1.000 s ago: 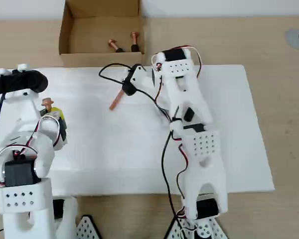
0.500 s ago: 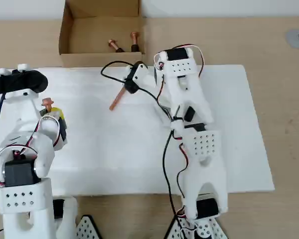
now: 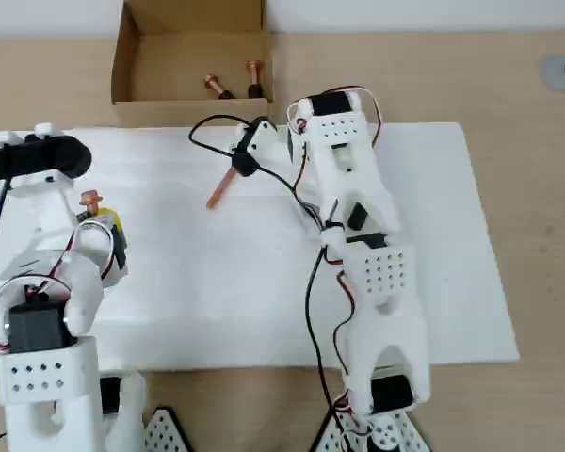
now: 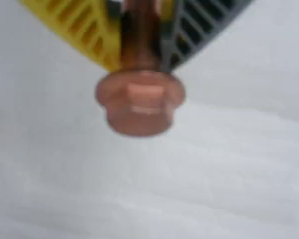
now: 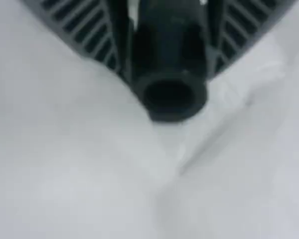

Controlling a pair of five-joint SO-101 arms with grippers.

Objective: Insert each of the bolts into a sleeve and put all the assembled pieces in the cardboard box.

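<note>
My left gripper [image 3: 100,217] is over the left end of the white mat, shut on a copper bolt [image 3: 89,199]. In the left wrist view the bolt [image 4: 139,107] sticks out head-first between the yellow and grey fingers [image 4: 74,25]. My right gripper [image 3: 246,153] is near the mat's far edge, shut on a black sleeve [image 5: 172,94] whose open end looks hollow. A second copper bolt [image 3: 219,190] slants across the mat right beside that gripper; I cannot tell if they touch. The cardboard box [image 3: 124,66] beyond the mat holds two assembled pieces [image 3: 217,87].
The white foam mat [image 3: 188,282] covers most of the wooden table. Black and red cables loop from the right arm [image 3: 358,217] over the mat's middle. A grey disc [image 3: 563,72] lies at the far right of the table.
My right gripper has edged slightly toward the box with the sleeve. My left gripper has shifted a little, and its bolt now sits slightly nearer the table's front.
</note>
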